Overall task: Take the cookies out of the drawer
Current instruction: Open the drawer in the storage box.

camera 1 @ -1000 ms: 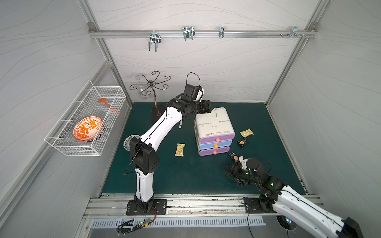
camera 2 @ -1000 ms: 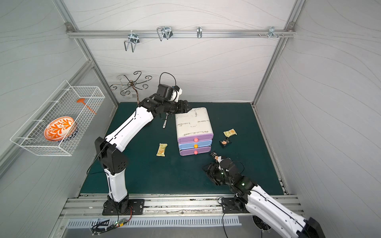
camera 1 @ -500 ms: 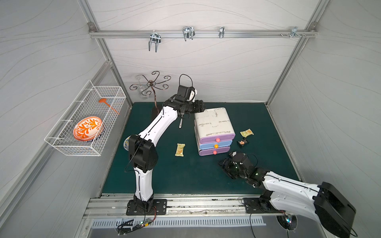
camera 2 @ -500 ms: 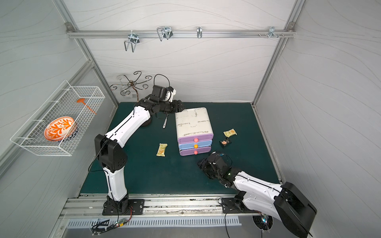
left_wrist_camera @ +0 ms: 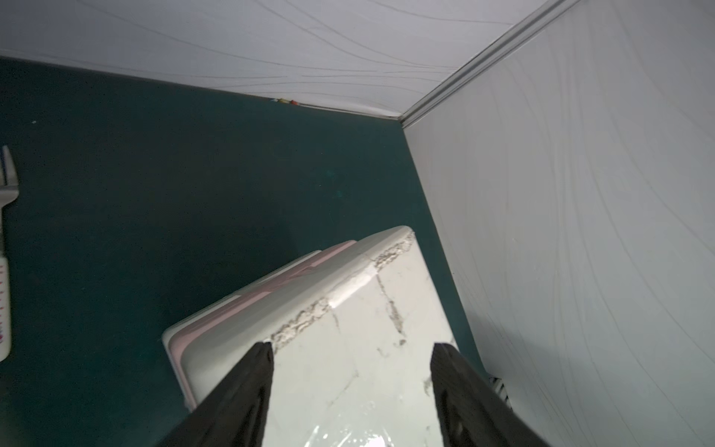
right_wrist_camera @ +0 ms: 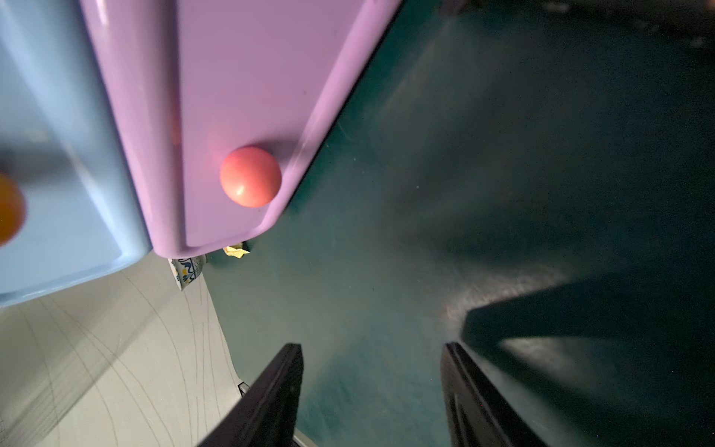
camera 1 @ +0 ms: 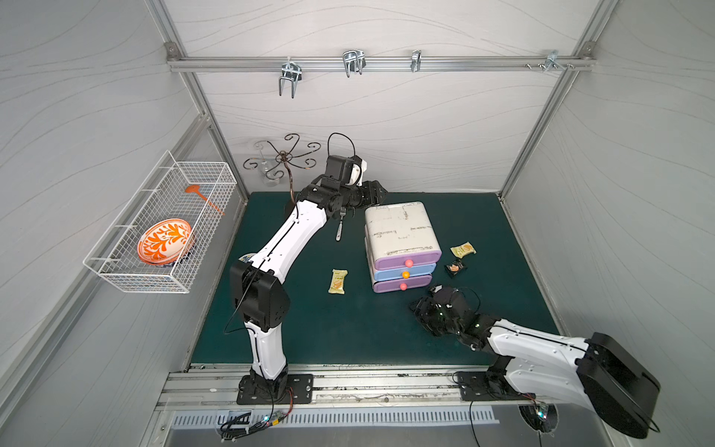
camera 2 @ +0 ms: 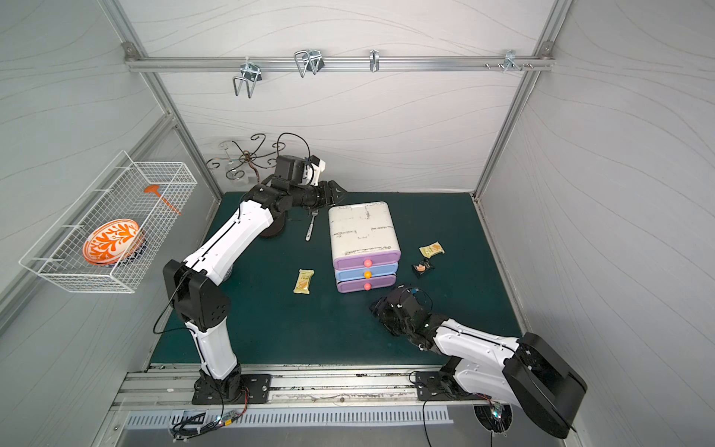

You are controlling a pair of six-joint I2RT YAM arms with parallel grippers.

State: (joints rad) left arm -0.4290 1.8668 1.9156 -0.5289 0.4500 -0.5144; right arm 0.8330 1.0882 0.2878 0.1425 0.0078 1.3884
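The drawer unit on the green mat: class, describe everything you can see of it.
The drawer unit is a small, plastic-looking cabinet with rounded corners and a white top marked with scuffed grey lines. Three drawers are stacked in it, purple, blue, purple, each with a round knob; all look shut. It stands upright on the green mat. The open left gripper hovers over its rear top edge, contact unclear; the open right gripper is near the bottom knob without touching it.
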